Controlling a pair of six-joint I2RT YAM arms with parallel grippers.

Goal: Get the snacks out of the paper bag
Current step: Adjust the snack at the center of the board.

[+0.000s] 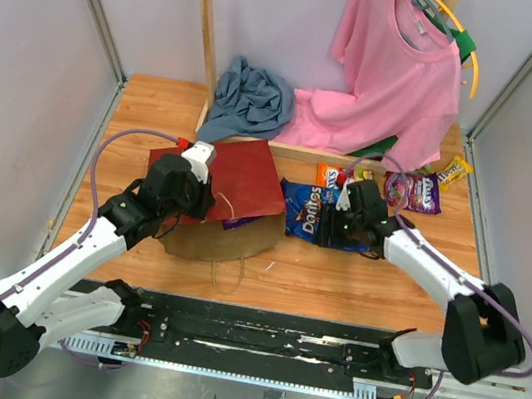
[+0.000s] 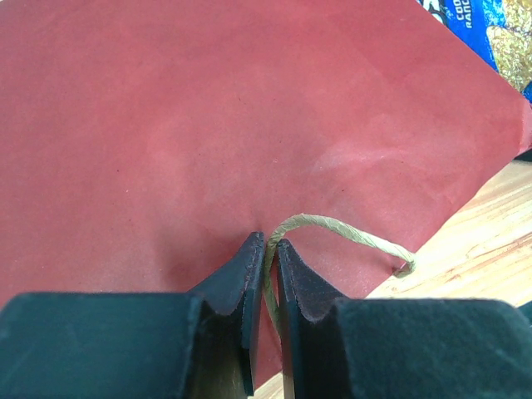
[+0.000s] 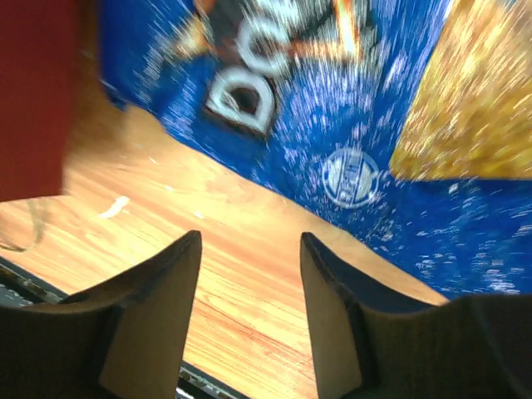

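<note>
The left pincer (image 2: 266, 249) clenches the bag's (image 2: 249, 125) handle (image 2: 349, 231); the right pincer (image 3: 249, 274), released, faces the Doritos (image 3: 332, 125) at upper right.

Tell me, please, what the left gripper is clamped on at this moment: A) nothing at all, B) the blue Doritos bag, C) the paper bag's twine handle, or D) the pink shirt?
C: in the left wrist view the left gripper is shut on the twine handle of the paper bag, with the cord running between its dark fingers.
</note>
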